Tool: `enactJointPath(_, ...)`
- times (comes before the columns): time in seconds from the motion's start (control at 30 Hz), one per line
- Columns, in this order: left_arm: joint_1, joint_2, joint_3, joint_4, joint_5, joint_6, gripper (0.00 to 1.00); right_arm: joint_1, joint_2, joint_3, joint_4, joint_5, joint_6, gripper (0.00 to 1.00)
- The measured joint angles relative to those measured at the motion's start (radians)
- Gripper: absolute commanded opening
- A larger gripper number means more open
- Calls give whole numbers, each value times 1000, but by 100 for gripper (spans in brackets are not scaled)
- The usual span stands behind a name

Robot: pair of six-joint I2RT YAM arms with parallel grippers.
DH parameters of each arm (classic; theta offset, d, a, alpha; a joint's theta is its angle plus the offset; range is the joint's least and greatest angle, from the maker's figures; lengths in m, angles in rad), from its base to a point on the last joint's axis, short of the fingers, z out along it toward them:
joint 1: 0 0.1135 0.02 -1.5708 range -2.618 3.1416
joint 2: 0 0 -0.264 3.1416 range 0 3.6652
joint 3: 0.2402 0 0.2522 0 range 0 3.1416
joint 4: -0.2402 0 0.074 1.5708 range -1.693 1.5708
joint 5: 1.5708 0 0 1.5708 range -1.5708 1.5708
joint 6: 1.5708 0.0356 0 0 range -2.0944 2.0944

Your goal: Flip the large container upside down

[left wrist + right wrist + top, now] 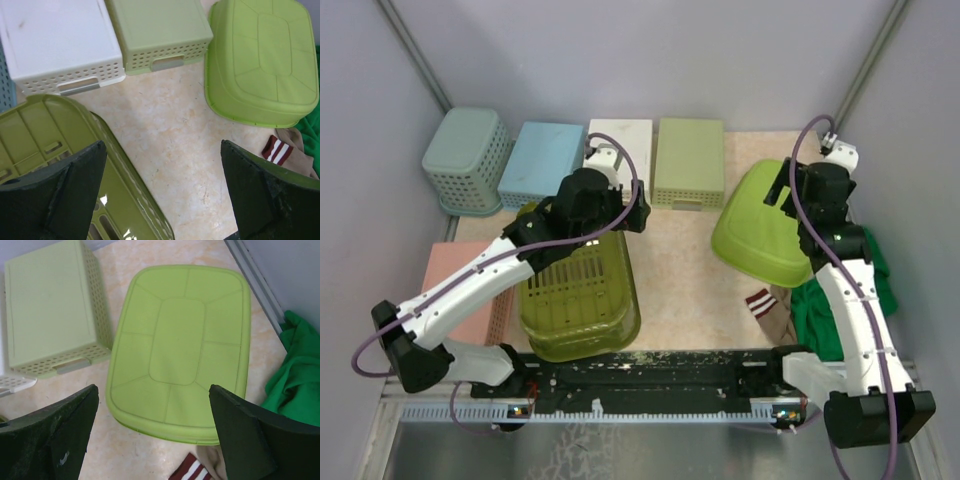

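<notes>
Large container (760,228): lies bottom up in the right half of the top view, raised panel facing the camera, rolled rim down toward the bench (680,280); fills the middle of the right wrist view. Appears turned over already; probably only a clean retreat left to make.

Right gripper (152,395): hangs directly above the upturned bottom, spread wide, grasping nothing, apart from the plastic. Left gripper (162,150): likewise spread wide and empty, over the olive slatted basket (580,290) at lower left of centre; needs no part in this.

To finish well:
- Raise the right arm straight up before swinging aside, to avoid catching the rim with a fingertip and dragging the tub.
- Keep the gripper spread during the lift.
- Mind the green cloth (300,375) at the right edge.
- Mind the striped cloth (186,467) at the lower edge, just beside or under the near rim; cannot tell which. Possibly the cause of the slight tilt seen from above.
- Avoid nudging the pale green perforated basket (50,315) at upper left, just beside the container.
- Check for a settled rest, without rocking, before calling it done.
</notes>
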Motion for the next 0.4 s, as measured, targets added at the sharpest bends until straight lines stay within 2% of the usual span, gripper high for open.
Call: enactJointPath(0.4, 0, -74, -76, -5, -53, 0, 100, 0, -35, -36, 11, 40, 20, 92)
